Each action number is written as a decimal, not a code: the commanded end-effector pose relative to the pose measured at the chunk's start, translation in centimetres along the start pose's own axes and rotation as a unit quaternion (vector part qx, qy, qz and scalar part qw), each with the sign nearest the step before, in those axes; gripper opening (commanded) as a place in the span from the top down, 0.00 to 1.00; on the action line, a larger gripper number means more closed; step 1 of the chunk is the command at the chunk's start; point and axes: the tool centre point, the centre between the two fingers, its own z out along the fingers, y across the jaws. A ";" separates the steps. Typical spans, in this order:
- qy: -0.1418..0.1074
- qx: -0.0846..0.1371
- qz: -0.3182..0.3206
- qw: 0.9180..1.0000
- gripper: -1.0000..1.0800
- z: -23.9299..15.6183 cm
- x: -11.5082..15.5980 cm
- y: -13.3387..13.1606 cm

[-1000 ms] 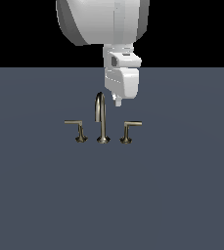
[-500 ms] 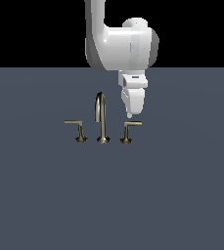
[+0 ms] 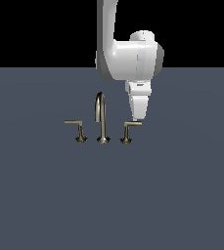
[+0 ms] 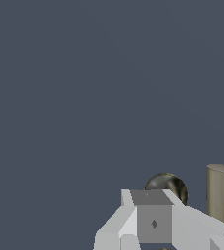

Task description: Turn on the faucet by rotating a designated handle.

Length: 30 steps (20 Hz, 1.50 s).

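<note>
The faucet (image 3: 101, 119) stands on the dark grey surface: an arched spout in the middle with an L-shaped lever on each side. The handle (image 3: 129, 128) is the lever on the exterior view's right, its thin bar pointing right. My gripper (image 3: 139, 117) hangs fingers-down just above the outer end of that bar, very close to it; I cannot tell if it touches. The fingers (image 4: 152, 222) look pressed together with nothing between them. In the wrist view a rounded metal part (image 4: 169, 184) and a brass cylinder (image 4: 223, 195) show beyond the fingers.
The left-hand lever (image 3: 77, 129) mirrors the handle on the other side of the spout. The flat dark grey surface (image 3: 172, 195) spreads all around the faucet. The white arm (image 3: 133, 58) rises above the gripper.
The arm has swung to the exterior view's right and come down. The gripper went from beside the spout's top to just above the outer end of the right-hand lever.
</note>
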 end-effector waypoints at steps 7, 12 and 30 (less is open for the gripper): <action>-0.001 0.001 0.003 1.000 1.00 0.1 0.3 0.2; -0.001 0.001 0.003 1.000 1.00 0.1 1.0 1.6; -0.001 0.003 0.002 1.000 1.00 0.1 1.0 5.9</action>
